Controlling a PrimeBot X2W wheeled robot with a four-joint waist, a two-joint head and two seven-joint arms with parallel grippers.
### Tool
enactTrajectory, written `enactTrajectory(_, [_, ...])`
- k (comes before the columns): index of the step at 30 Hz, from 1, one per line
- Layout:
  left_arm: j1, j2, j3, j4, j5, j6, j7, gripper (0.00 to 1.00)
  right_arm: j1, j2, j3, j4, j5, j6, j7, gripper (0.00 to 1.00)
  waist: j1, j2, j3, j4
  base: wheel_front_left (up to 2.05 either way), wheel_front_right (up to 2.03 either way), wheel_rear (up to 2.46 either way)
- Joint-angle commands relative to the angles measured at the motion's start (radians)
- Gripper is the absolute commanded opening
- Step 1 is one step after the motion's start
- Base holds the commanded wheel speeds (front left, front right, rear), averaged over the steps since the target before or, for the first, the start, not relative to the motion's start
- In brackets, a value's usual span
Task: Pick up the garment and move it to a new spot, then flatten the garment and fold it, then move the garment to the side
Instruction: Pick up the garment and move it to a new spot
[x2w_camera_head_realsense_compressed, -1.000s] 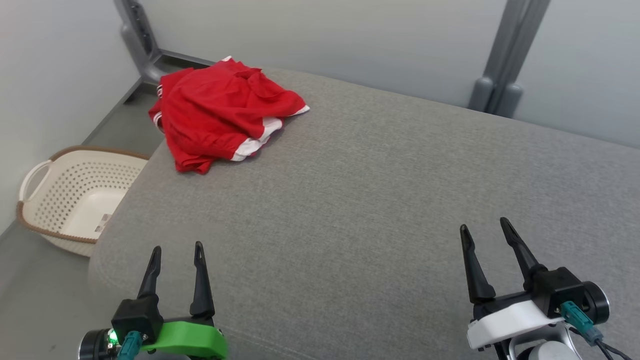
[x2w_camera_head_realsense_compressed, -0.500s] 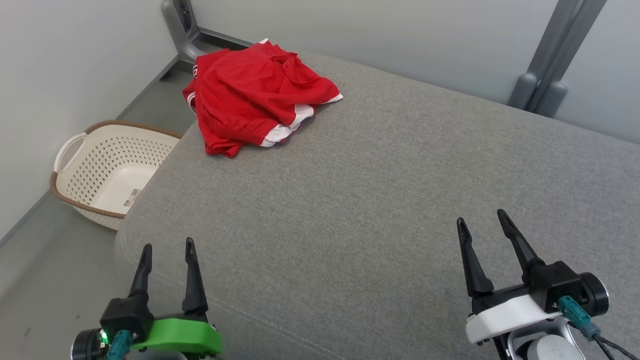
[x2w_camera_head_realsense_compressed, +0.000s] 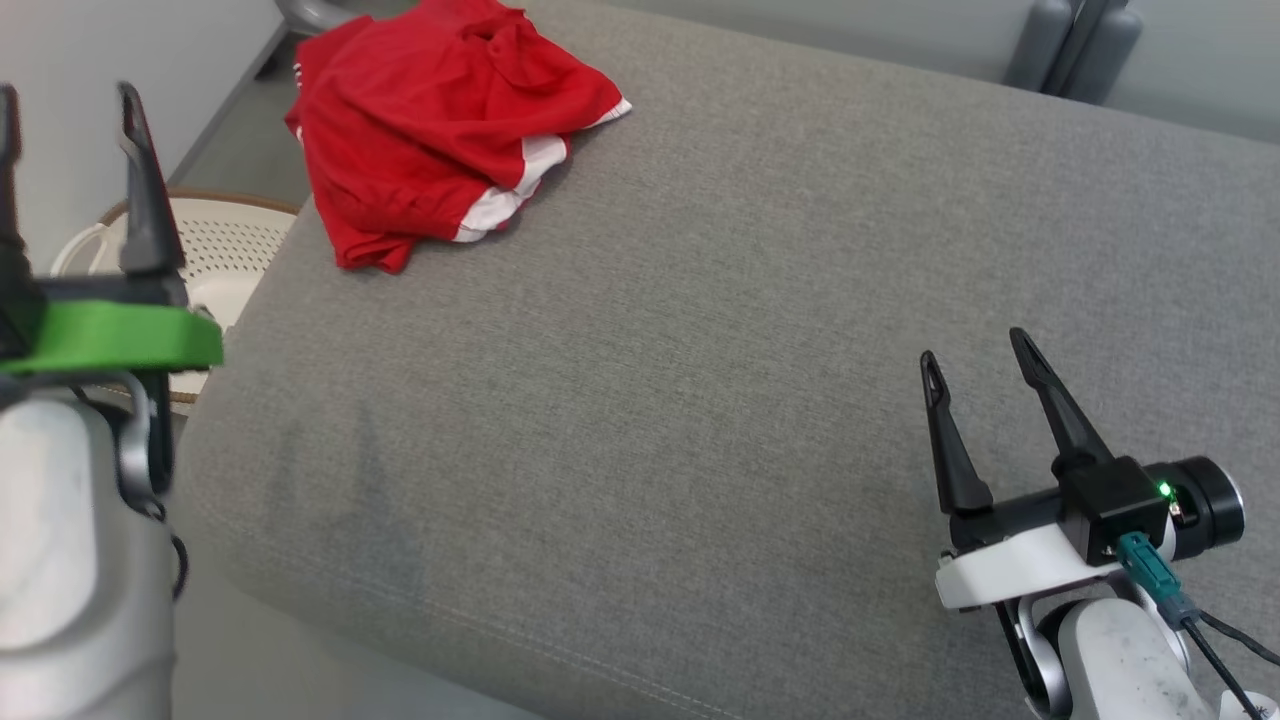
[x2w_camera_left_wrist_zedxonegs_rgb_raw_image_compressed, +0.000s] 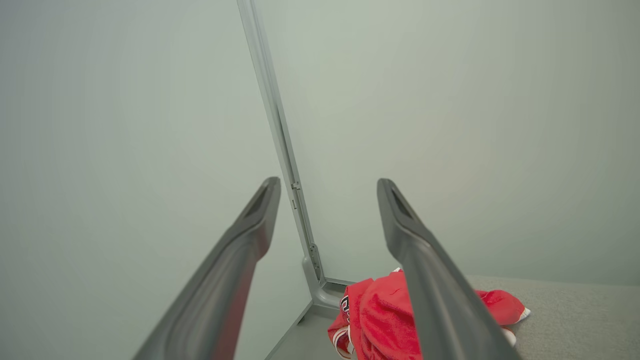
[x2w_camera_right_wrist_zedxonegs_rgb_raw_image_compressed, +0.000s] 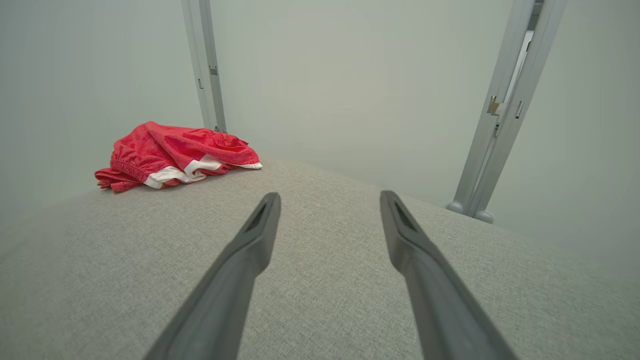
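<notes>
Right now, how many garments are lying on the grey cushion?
1. A crumpled red garment with white trim lies at the far left corner of the grey cushion. A second piece bundled inside the heap cannot be ruled out.

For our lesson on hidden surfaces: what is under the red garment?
The red garment lies on the grey cushion. White trim peeks from its lower folds. Anything between or beneath the bunched layers is covered.

head view: left gripper (x2w_camera_head_realsense_compressed: 65, 95) cut by left edge | basket (x2w_camera_head_realsense_compressed: 240, 240) mostly hidden behind it and the cushion's (x2w_camera_head_realsense_compressed: 700, 350) left edge | garment (x2w_camera_head_realsense_compressed: 420, 130) clipped at top edge | left wrist view: garment half behind a finger, lettering unreadable
</notes>
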Motion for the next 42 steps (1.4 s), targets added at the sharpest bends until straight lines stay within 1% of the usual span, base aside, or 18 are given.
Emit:
enactTrajectory(1, [-0.061, 0.013, 0.001, 0.04, -0.008, -0.012, 0.013, 1.0, -0.022, -0.005, -0.002, -0.008, -0.016, 0.0, -0.004, 1.0, 0.0, 0.0, 0.104, -0.079, 0.0, 0.0, 0.0])
enactTrajectory(4, [-0.2, 0.044, 0.012, 0.156, -0.04, -0.031, 0.077, 1.0, -0.05, -0.005, 0.0, -0.019, -0.032, 0.0, -0.004, 1.0, 0.0, 0.0, 0.161, -0.115, 0.0, 0.0, 0.0])
enactTrajectory(8, [-0.33, 0.064, 0.03, 0.312, -0.106, -0.057, 0.18, 1.0, -0.082, -0.004, -0.001, -0.035, -0.052, 0.0, -0.004, 1.0, 0.0, 0.0, 0.234, -0.16, 0.0, 0.0, 0.0])
enactTrajectory(10, [-0.379, 0.081, 0.026, 0.377, -0.113, -0.065, 0.218, 1.0, -0.095, -0.004, -0.005, -0.045, -0.063, 0.0, -0.004, 1.0, 0.0, 0.0, 0.27, -0.178, 0.0, 0.0, 0.0])
enactTrajectory(16, [-0.473, 0.083, 0.017, 0.559, -0.16, -0.079, 0.315, 1.0, -0.126, -0.004, -0.017, -0.071, -0.085, 0.0, -0.004, 1.0, 0.0, 0.0, 0.36, -0.211, 0.0, 0.0, 0.0])
enactTrajectory(22, [-0.519, 0.079, 0.013, 0.691, -0.194, -0.084, 0.39, 1.0, -0.145, -0.004, -0.005, -0.083, -0.083, 0.0, -0.004, 1.0, 0.0, 0.0, 0.405, -0.238, 0.0, 0.0, 0.0])
enactTrajectory(28, [-0.539, 0.093, 0.021, 0.761, -0.213, -0.075, 0.377, 1.0, -0.153, -0.004, -0.003, -0.072, -0.066, 0.0, -0.003, 1.0, 0.0, 0.0, 0.403, -0.264, 0.0, 0.0, 0.0])
enactTrajectory(29, [-0.544, 0.095, 0.02, 0.77, -0.213, -0.076, 0.373, 0.69, -0.154, -0.004, -0.004, -0.072, -0.064, 0.0, -0.003, 1.0, 0.0, 0.0, 0.4, -0.268, 0.0, 0.0, 0.0])
enactTrajectory(30, [-0.547, 0.098, 0.017, 0.774, -0.211, -0.078, 0.364, 0.45, -0.153, -0.004, -0.004, -0.07, -0.062, 0.0, -0.003, 1.0, 0.0, 0.0, 0.396, -0.27, 0.0, 0.0, 0.0])
enactTrajectory(31, [-0.55, 0.103, 0.012, 0.779, -0.207, -0.079, 0.356, 0.0, -0.152, -0.004, -0.004, -0.067, -0.058, 0.0, -0.003, 1.0, 0.0, 0.0, 0.391, -0.273, 0.0, 0.0, 0.0])
enactTrajectory(37, [-0.564, 0.13, -0.013, 0.782, -0.182, -0.083, 0.273, 0.0, -0.14, -0.004, 0.0, -0.05, -0.028, 0.0, -0.003, 1.0, 0.0, 0.0, 0.333, -0.284, 0.0, 0.0, 0.0])
enactTrajectory(42, [-0.584, 0.155, -0.058, 0.778, -0.146, -0.087, 0.245, 0.0, -0.118, -0.004, 0.004, -0.029, 0.005, 0.0, -0.004, 1.0, 0.0, 0.0, 0.247, -0.295, 0.0, 0.0, 0.0])
